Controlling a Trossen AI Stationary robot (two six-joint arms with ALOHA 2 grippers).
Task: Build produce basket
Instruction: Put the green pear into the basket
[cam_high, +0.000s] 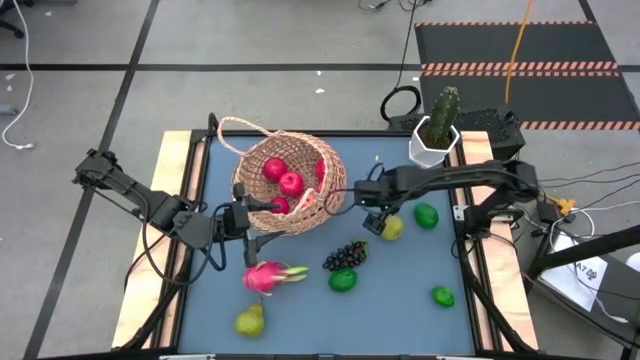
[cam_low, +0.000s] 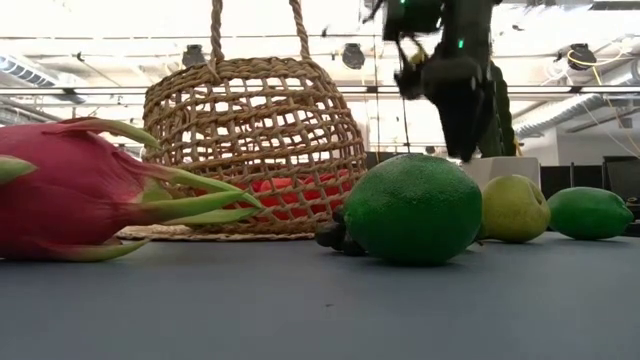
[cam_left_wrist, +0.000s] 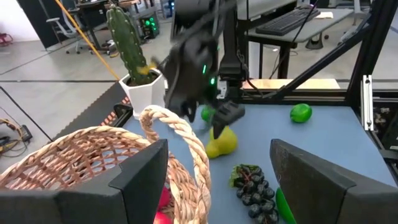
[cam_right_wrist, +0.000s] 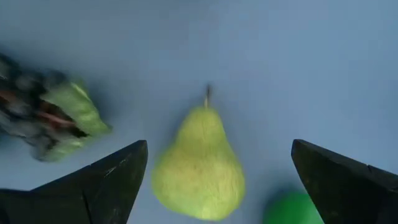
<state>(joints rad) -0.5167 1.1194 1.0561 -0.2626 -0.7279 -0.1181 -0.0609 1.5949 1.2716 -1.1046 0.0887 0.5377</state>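
The tan wicker basket (cam_high: 290, 185) stands on the blue mat and holds red round fruits (cam_high: 290, 183). My left gripper (cam_high: 240, 215) is open at the basket's near-left side. In the left wrist view its fingers stand on either side of the rope handle (cam_left_wrist: 186, 140) where the handle meets the rim. My right gripper (cam_high: 375, 220) hovers open above a yellow-green pear (cam_right_wrist: 199, 165) lying on its side. That pear also shows in the low view (cam_low: 513, 208). On the mat lie a dragon fruit (cam_high: 268, 276), a grape bunch (cam_high: 345, 255), limes (cam_high: 343, 281) and a second pear (cam_high: 250, 320). My left gripper (cam_left_wrist: 219, 149) is open, with one finger (cam_left_wrist: 143, 180) in front of the basket's rim (cam_left_wrist: 74, 140) and the other finger beyond the handle. Whether either finger touches the wicker, I cannot tell.
A white pot with a cactus (cam_high: 440, 120) stands at the far right corner. Two more limes lie on the right (cam_high: 426, 215) and near right (cam_high: 443, 296). The near middle of the mat (cam_high: 380, 320) is bare. Wooden borders and cables flank the mat.
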